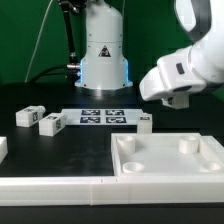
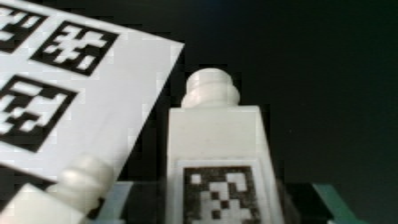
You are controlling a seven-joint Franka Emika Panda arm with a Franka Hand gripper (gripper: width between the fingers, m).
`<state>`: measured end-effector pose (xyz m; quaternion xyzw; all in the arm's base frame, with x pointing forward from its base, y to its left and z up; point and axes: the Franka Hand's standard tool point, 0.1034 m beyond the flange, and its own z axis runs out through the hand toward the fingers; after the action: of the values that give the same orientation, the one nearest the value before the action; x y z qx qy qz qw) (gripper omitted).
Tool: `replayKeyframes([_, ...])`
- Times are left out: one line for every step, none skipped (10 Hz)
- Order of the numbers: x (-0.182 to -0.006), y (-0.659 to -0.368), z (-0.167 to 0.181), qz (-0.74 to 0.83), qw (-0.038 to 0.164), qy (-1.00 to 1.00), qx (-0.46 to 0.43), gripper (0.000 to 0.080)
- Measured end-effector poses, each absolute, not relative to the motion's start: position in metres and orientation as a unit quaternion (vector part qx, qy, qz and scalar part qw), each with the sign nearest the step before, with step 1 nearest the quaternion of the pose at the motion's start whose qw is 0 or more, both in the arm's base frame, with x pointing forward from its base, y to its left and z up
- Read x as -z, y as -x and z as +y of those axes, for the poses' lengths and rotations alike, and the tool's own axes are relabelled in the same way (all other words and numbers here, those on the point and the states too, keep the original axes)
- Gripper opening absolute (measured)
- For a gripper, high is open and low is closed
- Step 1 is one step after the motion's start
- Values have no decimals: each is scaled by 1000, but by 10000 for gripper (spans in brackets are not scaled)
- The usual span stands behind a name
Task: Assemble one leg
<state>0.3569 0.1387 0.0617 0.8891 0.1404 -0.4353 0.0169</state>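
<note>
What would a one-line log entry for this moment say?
claw: above table, closed on a leg | nearest leg: in the claw | tray-like part: no leg fitted

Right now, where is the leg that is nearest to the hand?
The leg is held in the gripper, above the table.

A leg (image 1: 146, 123) between the marker board (image 1: 100, 116) and the white tray-like part (image 1: 160, 157)

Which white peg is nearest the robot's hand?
The leg held in its fingers; the others are on the table.
</note>
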Motion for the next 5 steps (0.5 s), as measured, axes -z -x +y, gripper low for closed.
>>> replayKeyframes([-55, -361, 140, 140, 13, -897, 419, 290])
replayKeyframes([-54, -370, 141, 139, 8, -921, 363, 290])
replayKeyframes([-56, -370, 138, 138, 6, -936, 323, 290])
replayKeyframes([-59, -378, 135, 130, -4, -945, 298, 290])
replayKeyframes([-66, -399, 132, 110, -18, -962, 248, 290])
